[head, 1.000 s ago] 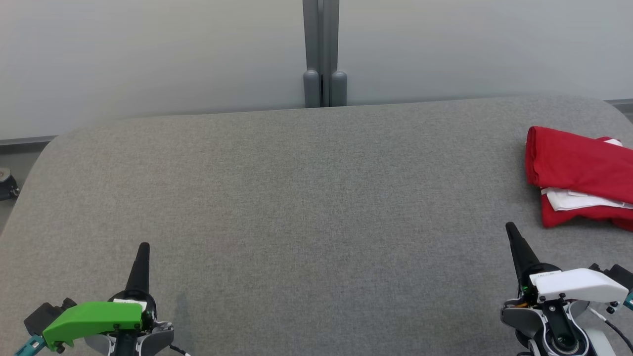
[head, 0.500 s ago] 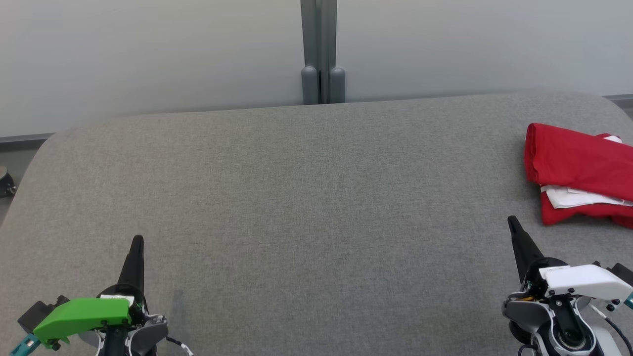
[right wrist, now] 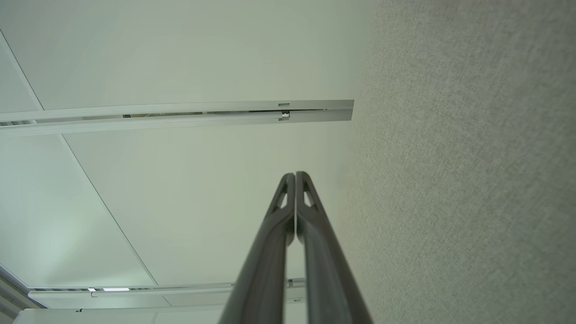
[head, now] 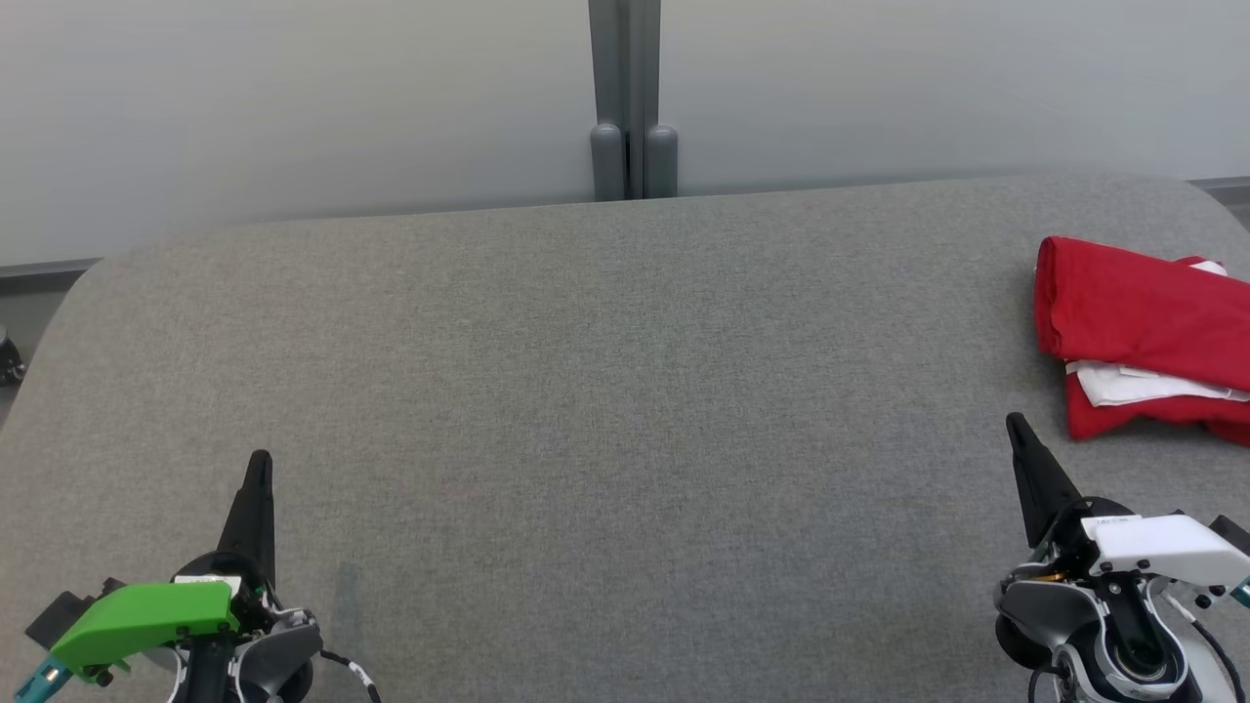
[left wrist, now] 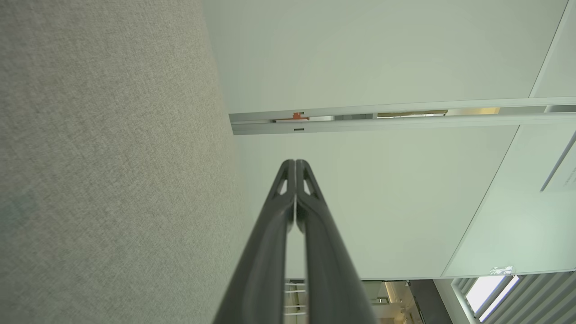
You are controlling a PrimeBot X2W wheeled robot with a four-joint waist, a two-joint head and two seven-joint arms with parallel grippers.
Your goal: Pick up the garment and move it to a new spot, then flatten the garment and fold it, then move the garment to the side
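The garment point(head: 1143, 337) is red with a white layer showing at its near edge; it lies folded at the table's right edge, partly cut off by the head view's border. My right gripper point(head: 1018, 426) stands shut and empty just below and left of it, apart from the cloth. My left gripper point(head: 260, 462) is at the lower left, also shut and empty. In the wrist views each pair of dark fingers, left point(left wrist: 294, 163) and right point(right wrist: 294, 175), is pressed together in front of the pale panels.
A grey fabric-covered table point(head: 605, 391) with rounded far corners spans the head view. Pale partition panels with a grey post point(head: 630, 98) stand behind its far edge. A dark object point(head: 8, 361) sits on the floor at far left.
The head camera has shifted, so the table, garment and post sit slightly higher in the picture. Both grippers have moved higher and a little outward in view; both stay shut.
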